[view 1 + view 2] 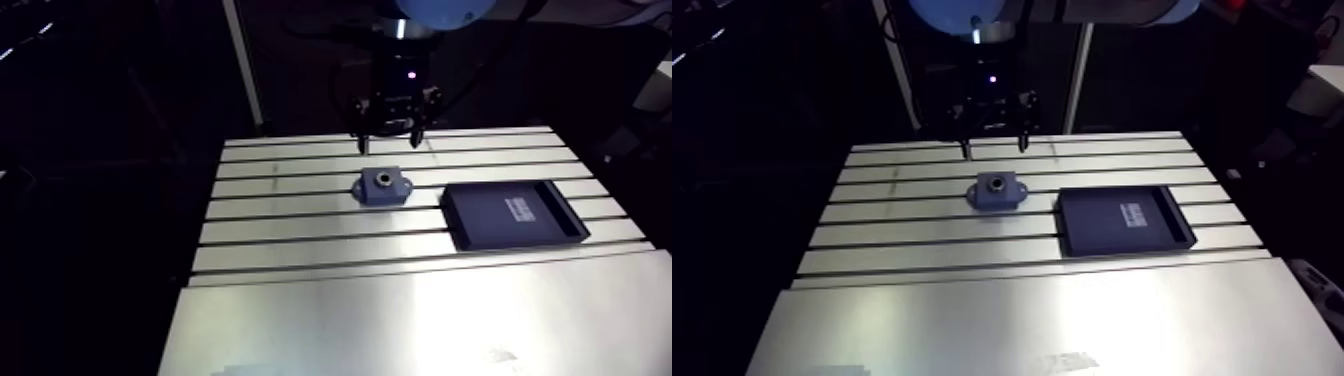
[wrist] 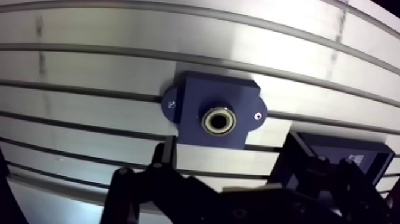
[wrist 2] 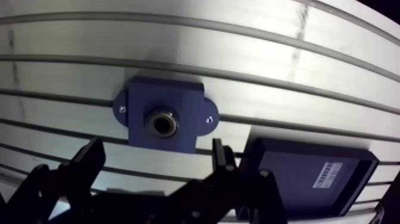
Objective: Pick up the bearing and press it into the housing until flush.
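Hanging above the slotted table (image 1: pixel 400 310), the gripper (image 1: pixel 390 142) stood with its two fingers (image 2: pixel 168 152) spread wide and nothing between them. It was poised over the strip of table just beyond the housing (image 2: pixel 196 101), on the side away from the arm's camera, and well clear of its top. From the wrist, the housing lay a little ahead of the fingertips and roughly centred on the gap between them.

The bearing (image 2: pixel 206 121) was not loose on the table. A bright metal ring sat in the housing's bore, its axis straight up and its hole facing the gripper. Whether it was fully flush or a touch proud I could not say from where I looked; it seemed level.

The housing's long line, from one screw ear to the other, ran along the table slots, and the fingers opened along much the same line. Any downward press would, I judged, need the gripper brought across over the bore first.

To one side of the housing, apart from it, lay a shallow dark tray (image 1: pixel 515 213). Nothing stood between gripper and housing.
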Robot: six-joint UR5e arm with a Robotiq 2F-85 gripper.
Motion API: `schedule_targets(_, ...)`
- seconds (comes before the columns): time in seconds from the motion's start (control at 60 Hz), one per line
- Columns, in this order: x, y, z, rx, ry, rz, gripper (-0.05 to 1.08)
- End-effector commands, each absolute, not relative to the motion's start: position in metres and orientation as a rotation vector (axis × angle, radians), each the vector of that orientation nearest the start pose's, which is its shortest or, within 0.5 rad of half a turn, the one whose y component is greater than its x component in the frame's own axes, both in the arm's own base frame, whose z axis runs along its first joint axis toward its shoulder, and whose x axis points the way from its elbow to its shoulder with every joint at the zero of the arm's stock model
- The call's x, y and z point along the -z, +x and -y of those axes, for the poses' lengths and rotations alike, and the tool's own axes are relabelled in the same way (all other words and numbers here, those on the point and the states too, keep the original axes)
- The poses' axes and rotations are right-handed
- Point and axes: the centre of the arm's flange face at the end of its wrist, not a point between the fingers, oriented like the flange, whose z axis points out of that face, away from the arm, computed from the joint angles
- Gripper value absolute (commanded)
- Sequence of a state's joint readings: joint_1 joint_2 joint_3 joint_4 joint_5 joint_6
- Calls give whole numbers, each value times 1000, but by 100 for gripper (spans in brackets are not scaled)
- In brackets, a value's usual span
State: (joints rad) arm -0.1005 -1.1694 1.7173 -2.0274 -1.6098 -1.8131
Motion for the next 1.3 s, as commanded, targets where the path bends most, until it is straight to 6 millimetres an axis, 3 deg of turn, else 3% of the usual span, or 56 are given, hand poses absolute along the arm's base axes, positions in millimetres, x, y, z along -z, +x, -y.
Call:
schedule_targets(0.017,-263,-605,68,-20,-59,-2991,80)
schedule_targets(0.033,-263,-605,68,-20,-59,-2991,80)
schedule_targets(0.05,-261,-605,68,-27,-44,-2993,91)
schedule_targets(0.067,-261,-605,68,-27,-44,-2993,91)
schedule_targets(0.1,-261,-607,67,-23,-27,-2998,102)
schedule_targets(0.167,-258,-607,69,-17,-16,-2993,107)
schedule_targets(0.617,-229,-612,69,-24,28,-2988,108)
schedule_targets(1.3,-204,-606,68,-22,14,-2982,108)
